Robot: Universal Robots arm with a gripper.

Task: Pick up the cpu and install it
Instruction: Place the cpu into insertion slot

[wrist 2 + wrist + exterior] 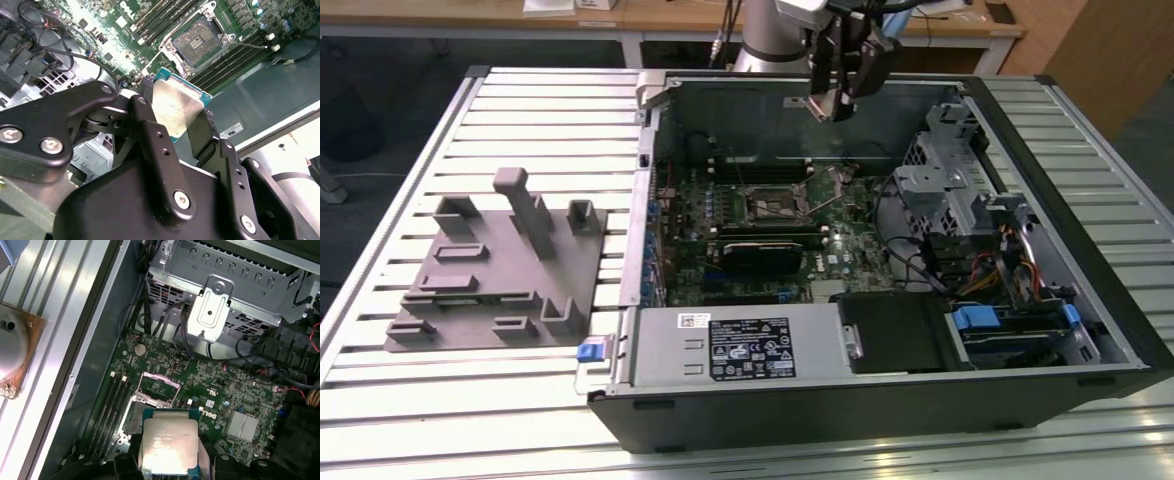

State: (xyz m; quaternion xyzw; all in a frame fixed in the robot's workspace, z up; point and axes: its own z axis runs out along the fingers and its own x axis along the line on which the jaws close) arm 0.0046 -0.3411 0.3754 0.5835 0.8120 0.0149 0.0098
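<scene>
While pincer (176,114) clamps cpu (169,447) by its edges | hangs one o'clock of open socket (771,205), exterior view | advice: hold chip level, corners squared to socket.

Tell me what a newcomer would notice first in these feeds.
The silvery chip is pinched in the black gripper, hanging over the open computer case. Inside the case, the bare socket on the green board lies uncovered. On the exterior view's left, a grey plastic holder sits on the slatted table.
</scene>
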